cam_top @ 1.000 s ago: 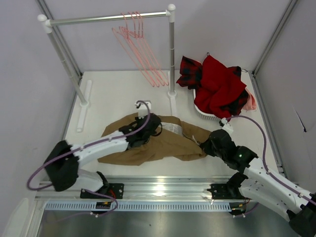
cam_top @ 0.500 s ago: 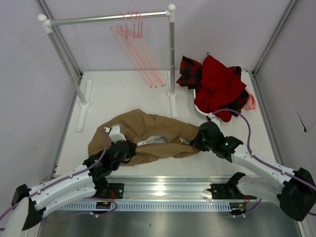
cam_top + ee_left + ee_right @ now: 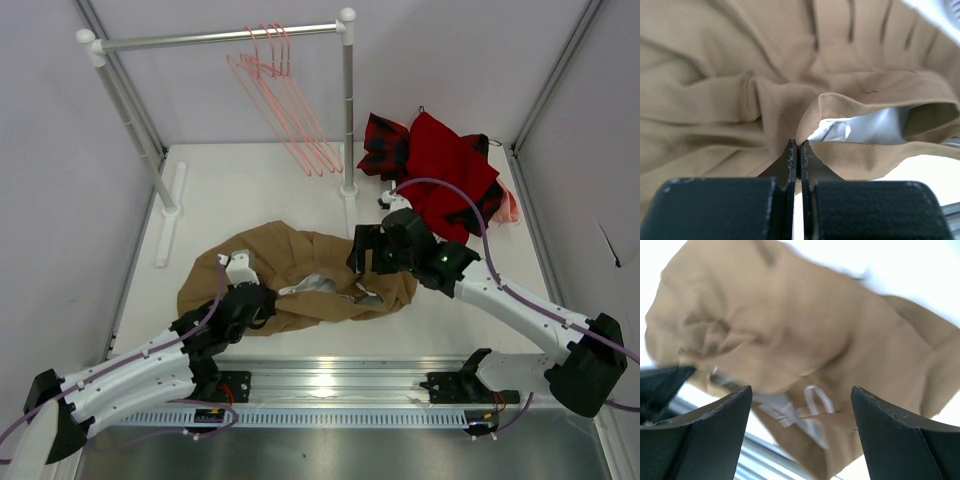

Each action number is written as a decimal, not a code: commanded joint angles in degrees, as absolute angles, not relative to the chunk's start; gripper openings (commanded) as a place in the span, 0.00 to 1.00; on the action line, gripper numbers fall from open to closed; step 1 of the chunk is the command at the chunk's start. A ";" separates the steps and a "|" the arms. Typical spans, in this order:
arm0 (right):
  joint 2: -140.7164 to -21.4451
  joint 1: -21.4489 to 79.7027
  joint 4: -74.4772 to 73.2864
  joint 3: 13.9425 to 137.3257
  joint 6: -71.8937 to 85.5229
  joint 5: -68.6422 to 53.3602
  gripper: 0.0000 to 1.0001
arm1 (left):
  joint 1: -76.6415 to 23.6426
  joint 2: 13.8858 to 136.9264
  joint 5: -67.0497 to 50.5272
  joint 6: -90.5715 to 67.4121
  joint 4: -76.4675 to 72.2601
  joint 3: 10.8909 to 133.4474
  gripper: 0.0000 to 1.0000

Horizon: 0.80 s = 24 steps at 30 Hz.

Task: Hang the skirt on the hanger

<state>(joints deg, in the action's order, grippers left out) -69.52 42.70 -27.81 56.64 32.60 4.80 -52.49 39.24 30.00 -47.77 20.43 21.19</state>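
Observation:
The tan skirt [image 3: 300,270] lies crumpled on the table's near half, its pale lining [image 3: 318,284] showing at the open waist. My left gripper [image 3: 262,300] sits at the skirt's near-left edge. In the left wrist view my left gripper [image 3: 799,145] is shut on a fold of the skirt [image 3: 740,75] at the waist edge. My right gripper [image 3: 358,252] hovers over the skirt's right end. Its jaws stand wide open and hold nothing in the right wrist view, my right gripper [image 3: 801,395] being above the skirt [image 3: 790,325] and a white loop [image 3: 817,397]. Several pink hangers [image 3: 290,110] hang on the rail.
A clothes rack with a metal rail [image 3: 200,40] and a white post [image 3: 347,110] stands at the back. A white basket [image 3: 412,228] at the back right holds a red garment [image 3: 445,170] and plaid cloth [image 3: 382,140]. An aluminium rail [image 3: 330,385] runs along the near edge.
My right gripper has let go of the skirt's right end, opened wide and moved back and left over the skirt. My left arm drew back earlier with the cloth, then held still.

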 commanded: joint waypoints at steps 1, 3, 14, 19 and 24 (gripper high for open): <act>-68.12 47.28 -27.70 59.33 24.53 4.83 0.88 | -52.65 38.24 32.69 -43.43 18.28 26.53 0.01; -68.20 50.18 -25.59 58.72 24.26 4.49 0.88 | -52.65 37.45 32.52 -40.44 17.49 27.51 0.01; -79.35 63.81 -13.71 59.75 21.09 17.32 0.85 | -52.65 28.83 23.73 -28.30 13.96 29.09 0.01; -82.09 64.07 -8.37 59.24 22.40 9.07 0.76 | -52.65 27.25 26.80 -29.09 15.73 28.83 0.02; -82.71 66.35 -4.66 56.96 23.73 3.34 0.53 | -52.65 29.96 30.85 -32.96 18.36 29.00 0.07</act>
<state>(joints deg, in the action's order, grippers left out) -82.72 64.49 -10.52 57.10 22.98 7.14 -52.49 28.27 27.53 -31.33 17.82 26.70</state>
